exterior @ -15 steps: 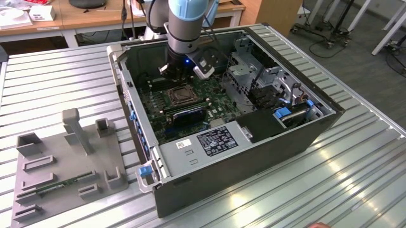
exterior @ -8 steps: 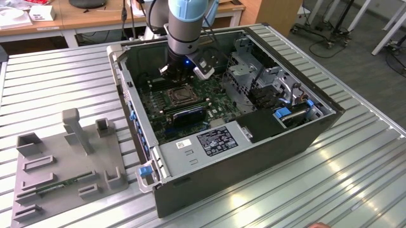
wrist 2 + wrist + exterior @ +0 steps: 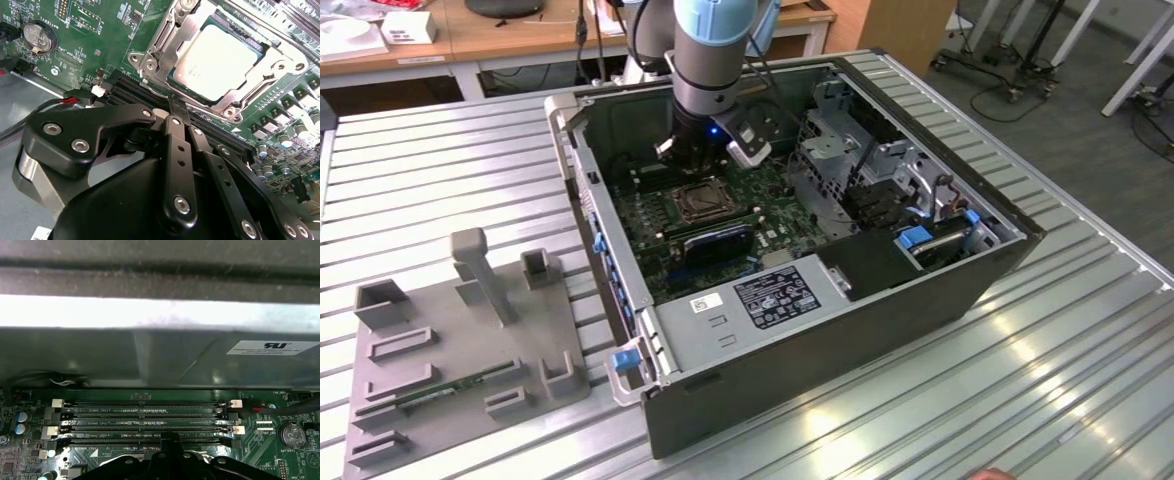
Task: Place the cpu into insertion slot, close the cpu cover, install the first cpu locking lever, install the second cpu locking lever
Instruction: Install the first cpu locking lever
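In the second wrist view the cpu (image 3: 215,56), a pale silvery square chip, lies in the insertion slot (image 3: 250,47). The cpu cover (image 3: 167,35), a silvery frame plate, lies flat over the chip's edges. My gripper (image 3: 175,107) is shut, its black fingers pressed together. Its tip is at the socket's edge, beside the long black memory slots (image 3: 127,92), and touches a thin locking lever (image 3: 155,90) there. The exterior view shows the gripper (image 3: 700,165) low inside the computer case, just behind the socket (image 3: 698,203). In the first wrist view the gripper tip (image 3: 170,440) points at the memory slots (image 3: 145,420).
The open case (image 3: 607,290) lies on a ribbed metal table, and its side wall (image 3: 150,355) stands close behind the memory slots. A drive cage (image 3: 854,160) and power supply (image 3: 761,300) flank the motherboard. A coin battery (image 3: 39,36) sits near red wires. A grey fixture (image 3: 454,340) stands at the exterior view's left.
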